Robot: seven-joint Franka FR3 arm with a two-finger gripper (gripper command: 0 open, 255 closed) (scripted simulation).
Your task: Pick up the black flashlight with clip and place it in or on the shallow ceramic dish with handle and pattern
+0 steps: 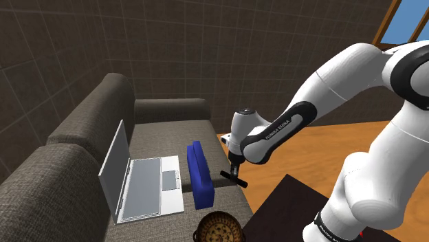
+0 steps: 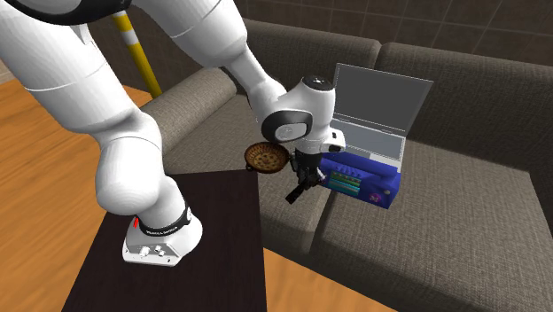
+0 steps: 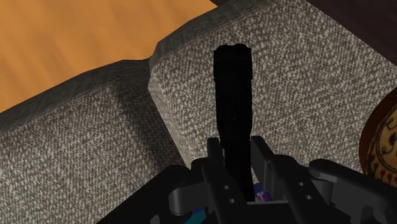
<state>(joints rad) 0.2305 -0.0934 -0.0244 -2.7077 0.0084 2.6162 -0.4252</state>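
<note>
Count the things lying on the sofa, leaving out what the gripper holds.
3. The open laptop lies on the seat, the blue box right beside it, the dish near the seat's front edge. The arm may hide more.

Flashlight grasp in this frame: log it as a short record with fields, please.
flashlight: black, clasped between the fingers
gripper: shut on flashlight, over the front edge of the sofa
dish: brown, patterned, on the sofa seat, flashlight not in it
nearby: open laptop, blue box beside it
task state: placing not yet done
</note>
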